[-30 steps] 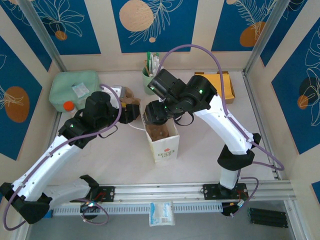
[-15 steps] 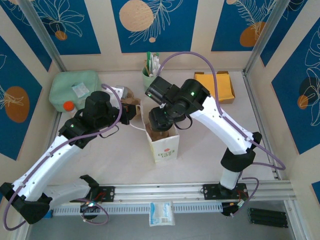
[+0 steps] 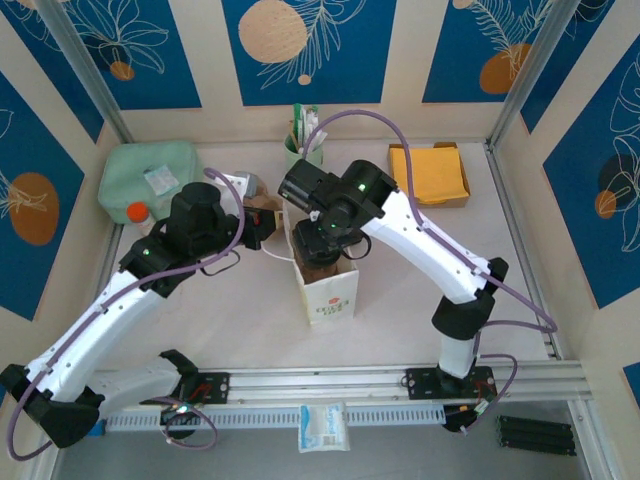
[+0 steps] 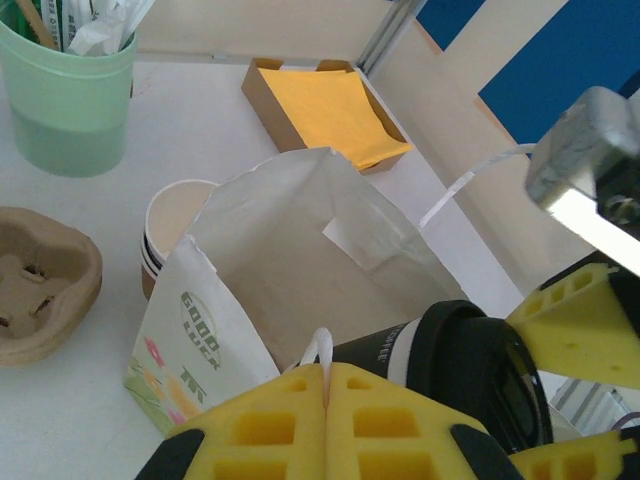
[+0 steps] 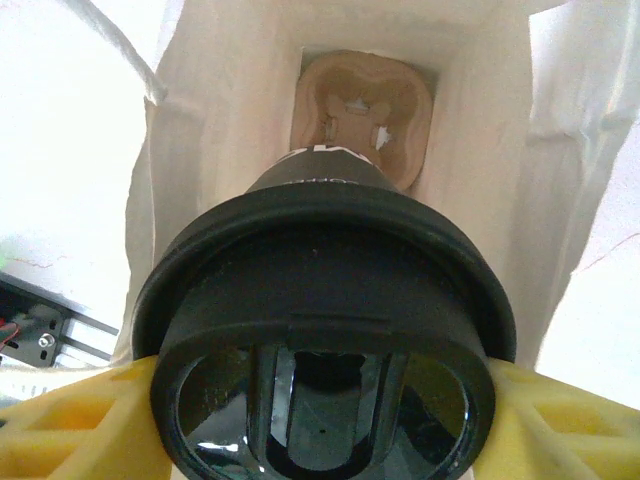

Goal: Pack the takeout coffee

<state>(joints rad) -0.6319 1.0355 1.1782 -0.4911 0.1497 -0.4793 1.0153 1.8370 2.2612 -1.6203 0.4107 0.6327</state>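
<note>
Your right claw (image 5: 320, 405) is pinching the takeout coffee (image 5: 325, 330) by the black lid end, one yellow finger on each side. In the right wrist view the cup points straight away from the camera, bottom first, into the open mouth of the white paper bag (image 5: 215, 90). That is the relation to mind. The cup's long axis runs down the shaft of the bag, and the brown pulp carrier (image 5: 365, 100) on the bag floor lies ahead along that axis. It sits a little toward the top of the frame rather than dead centre under the cup. The bag walls show on the left and right of the lid, closer on the left, so I judge you have less room on that side. I cannot tell how far the cup's bottom stands from the carrier, since the lid hides it. In the left wrist view the coffee sits at the lower right, at the near rim of the bag. Your left claw (image 4: 326, 385) is pressed together on the thin white handle loop (image 4: 318, 350) at the bottom centre, which seems to be holding the mouth open. The right arm is the one carrying the cup, so the lowering falls to it. Nudging the cup slightly toward the carrier's pocket looks wise before you descend, so that the bottom does not catch on a carrier ridge or drag the left wall inward.
</note>
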